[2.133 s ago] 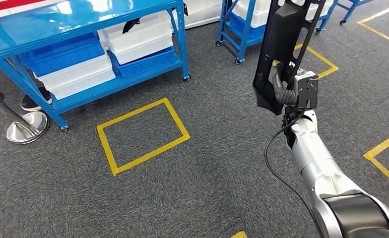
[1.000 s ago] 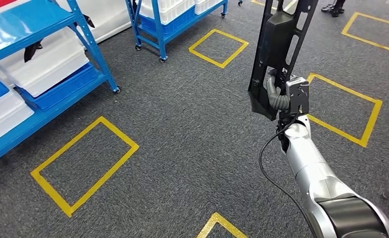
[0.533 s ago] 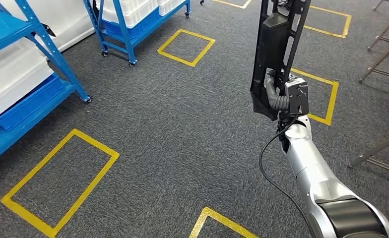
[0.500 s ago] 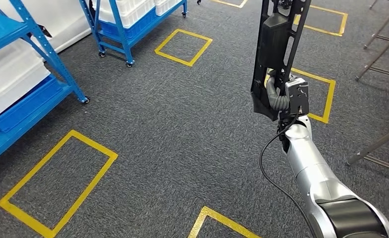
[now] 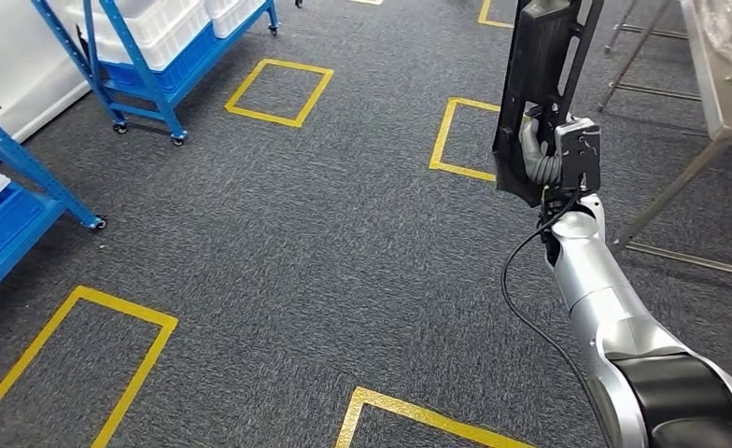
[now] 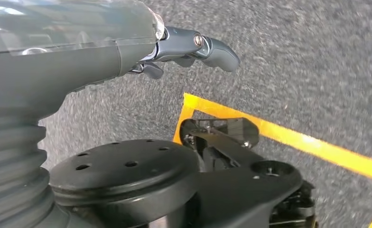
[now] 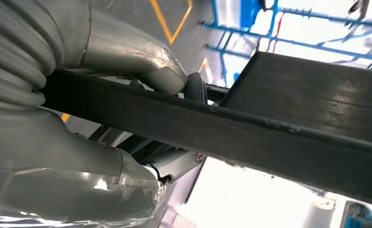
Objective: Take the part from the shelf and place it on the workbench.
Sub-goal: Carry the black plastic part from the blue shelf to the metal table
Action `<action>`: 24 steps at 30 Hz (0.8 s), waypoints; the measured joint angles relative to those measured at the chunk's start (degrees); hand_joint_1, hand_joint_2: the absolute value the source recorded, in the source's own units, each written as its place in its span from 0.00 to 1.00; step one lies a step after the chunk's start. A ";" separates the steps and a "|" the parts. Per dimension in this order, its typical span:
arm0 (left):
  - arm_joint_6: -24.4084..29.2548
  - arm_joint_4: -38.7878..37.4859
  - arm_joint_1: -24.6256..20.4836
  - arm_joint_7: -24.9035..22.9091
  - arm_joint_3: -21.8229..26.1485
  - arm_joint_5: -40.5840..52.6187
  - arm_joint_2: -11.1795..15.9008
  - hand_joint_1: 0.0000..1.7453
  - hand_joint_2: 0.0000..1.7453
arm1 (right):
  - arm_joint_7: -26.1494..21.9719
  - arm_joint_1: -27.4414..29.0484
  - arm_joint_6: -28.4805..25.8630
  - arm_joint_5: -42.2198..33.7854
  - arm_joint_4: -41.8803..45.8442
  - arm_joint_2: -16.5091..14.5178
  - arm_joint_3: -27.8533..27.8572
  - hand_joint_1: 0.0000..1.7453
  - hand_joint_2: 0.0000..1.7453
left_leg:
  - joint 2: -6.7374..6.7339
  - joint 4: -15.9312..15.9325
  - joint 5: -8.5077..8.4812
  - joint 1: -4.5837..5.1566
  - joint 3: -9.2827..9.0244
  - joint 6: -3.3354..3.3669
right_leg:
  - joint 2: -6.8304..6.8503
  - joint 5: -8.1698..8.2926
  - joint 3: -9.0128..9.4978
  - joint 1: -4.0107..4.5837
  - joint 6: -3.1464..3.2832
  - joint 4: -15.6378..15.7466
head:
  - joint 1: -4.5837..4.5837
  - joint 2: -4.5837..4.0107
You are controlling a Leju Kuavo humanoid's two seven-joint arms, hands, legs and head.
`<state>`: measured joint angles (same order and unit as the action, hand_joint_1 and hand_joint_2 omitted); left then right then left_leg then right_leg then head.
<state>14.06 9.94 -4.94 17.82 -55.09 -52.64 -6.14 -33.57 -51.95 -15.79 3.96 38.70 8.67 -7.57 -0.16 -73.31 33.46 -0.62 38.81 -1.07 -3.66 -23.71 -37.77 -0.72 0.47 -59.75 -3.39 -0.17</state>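
Black part [image 5: 541,84]: a long, flat frame of matt plastic, held upright well above the grey carpet [image 5: 344,233]. Its upper half carries a raised, boxy block between two thin side rails, with open slots beside it; its lower end widens into a slanted skirt. In the right wrist view the same part [image 7: 250,128] crosses the picture as a dark bar with a faintly textured face.

The right hand [image 5: 538,154] grips the part near its lower end, grey fingers wrapped through the frame; the wrist view shows the thumb [image 7: 141,66] pressed on one face and a darker finger behind the other. The silver right arm [image 5: 605,299] rises from below.

The left hand [image 6: 184,47] hangs over the carpet holding nothing, its fingers loosely extended.

Yellow tape rectangles [image 5: 278,91] mark the floor. Blue shelving carts [image 5: 147,56] with white bins stand at the far left, and a metal-legged workbench [image 5: 717,103] stands just right of the part.
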 joint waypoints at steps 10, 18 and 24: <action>-1.89 -0.04 -1.14 -0.69 -1.70 1.03 0.36 0.00 1.00 | 3.02 0.44 0.38 1.83 2.10 2.43 1.39 1.00 1.00 | 1.16 16.13 -7.30 0.07 -6.53 2.50 | 0.01 -1.63 -2.90 -0.26 -2.28 -3.71 | 0.02 0.00; -2.58 -0.04 -1.10 -0.55 -2.66 1.50 0.43 0.00 1.00 | 3.06 1.15 0.63 1.99 2.66 2.91 1.57 1.00 1.00 | -4.51 15.22 -6.24 0.55 -6.52 1.76 | 6.37 -0.57 -1.84 -0.92 -3.41 -3.35 | 0.05 0.01; -3.01 -0.04 -1.42 -0.46 -3.51 2.28 0.54 0.00 1.00 | 3.22 1.24 0.67 2.11 4.11 3.62 2.29 1.00 1.00 | -4.92 12.95 -3.56 0.51 -6.42 -0.04 | 4.61 -0.22 -0.31 -0.39 -0.71 -0.29 | 0.01 0.01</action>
<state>11.05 9.90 -6.37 17.36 -58.60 -50.36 -5.60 -30.35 -50.71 -15.13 6.07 42.81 12.29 -5.28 -5.08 -60.36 29.90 -0.12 32.39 -1.11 0.95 -23.93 -38.08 -1.11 -0.24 -60.03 -3.38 -0.16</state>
